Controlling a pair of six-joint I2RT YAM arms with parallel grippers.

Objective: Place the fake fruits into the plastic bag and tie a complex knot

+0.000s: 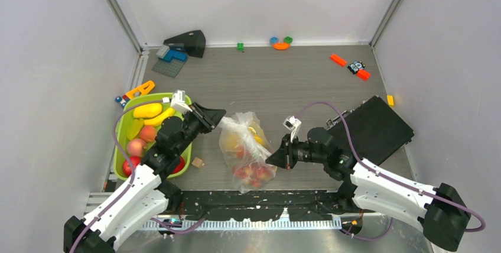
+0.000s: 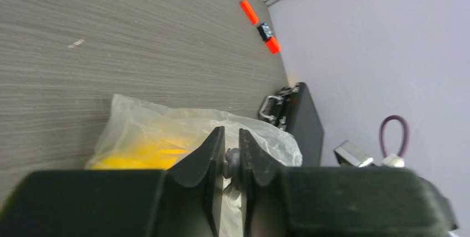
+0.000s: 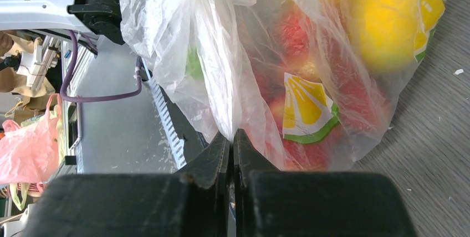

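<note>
The plastic bag [image 1: 245, 146] stands mid-table, holding red fake fruits [image 1: 254, 173] low down and yellow ones [image 1: 253, 136] higher up. My left gripper [image 1: 221, 117] is at the bag's upper left edge, its jaws nearly together with a bunch of plastic pinched between them [image 2: 231, 137]. My right gripper [image 1: 272, 159] is at the bag's right side, shut on a fold of plastic [image 3: 233, 135]. Red and yellow fruits [image 3: 310, 109] show through the bag [image 3: 183, 37] in the right wrist view. More fruits [image 1: 147, 111] lie in the lime-green tray [image 1: 121, 132]. No knot is in view.
A black case [image 1: 372, 129] lies right of the bag. Toy bricks [image 1: 345, 64] are scattered along the back, near a black wedge [image 1: 188, 43] and a grey plate [image 1: 169, 67]. A small brown block [image 1: 197, 162] sits between tray and bag.
</note>
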